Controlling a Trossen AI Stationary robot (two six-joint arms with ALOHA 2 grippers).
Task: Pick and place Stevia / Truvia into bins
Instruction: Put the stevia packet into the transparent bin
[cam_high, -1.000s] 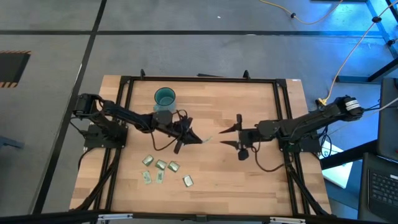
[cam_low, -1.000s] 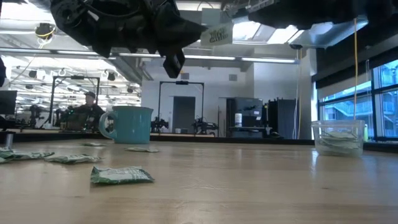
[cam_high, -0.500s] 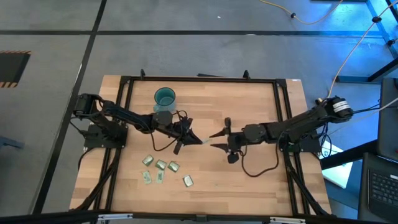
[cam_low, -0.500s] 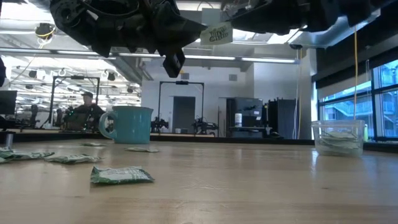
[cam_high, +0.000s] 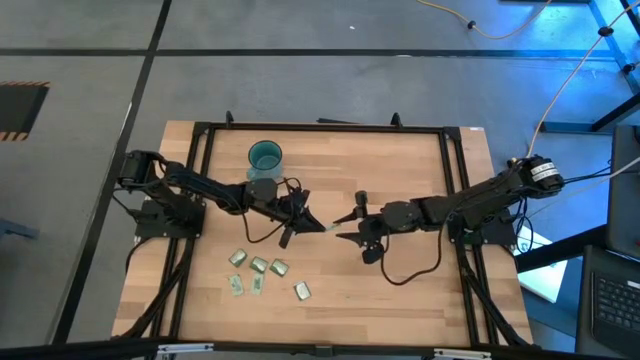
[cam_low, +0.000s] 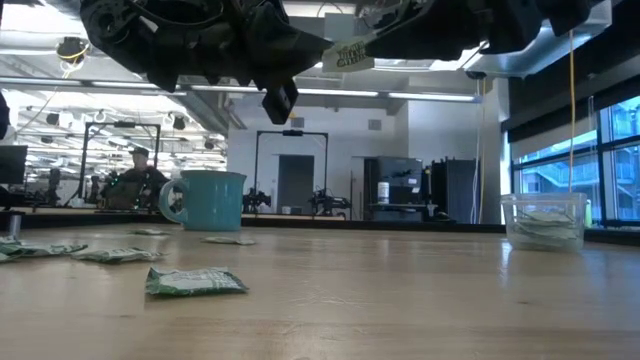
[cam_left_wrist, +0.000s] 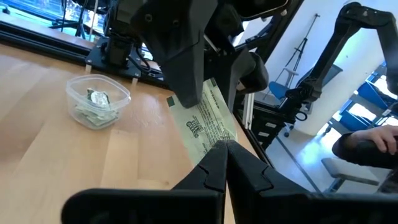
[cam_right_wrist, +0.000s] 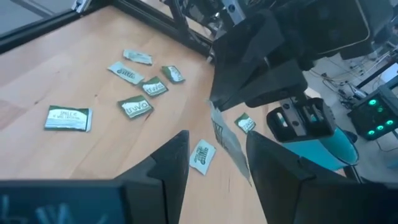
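Observation:
My left gripper (cam_high: 321, 226) is over the middle of the table, shut on a pale green-and-white Stevia / Truvia sachet (cam_left_wrist: 208, 121) held well above the wood. My right gripper (cam_high: 347, 226) faces it, open, with its two fingers (cam_left_wrist: 183, 68) standing on either side of the sachet's free end. Whether they touch it I cannot tell. Several more sachets (cam_high: 262, 270) lie flat near the front left. The teal cup (cam_high: 265, 156) stands at the far left-centre. The clear cup (cam_left_wrist: 96, 102), with sachets in it, stands on the table. My left gripper pinches one short end of the sachet (cam_left_wrist: 219, 142) between its two fingertips. The fingers come at it nearly level, from the table's left. The sachet sticks out past the fingertips toward my right gripper, lifted clear of the table (cam_low: 348, 55).
A black frame (cam_high: 200, 135) runs around the tabletop. Cables (cam_high: 265, 232) trail under both arms. The loose sachets (cam_right_wrist: 134, 106) lie below and to the near left of the grippers. Bare wood (cam_high: 400, 300) lies at the near right.
My right gripper has moved toward the table's left, up to my left gripper, and has stayed open. Its fingers now stand around the free end of the held sachet. My left gripper and the sachet have kept still.

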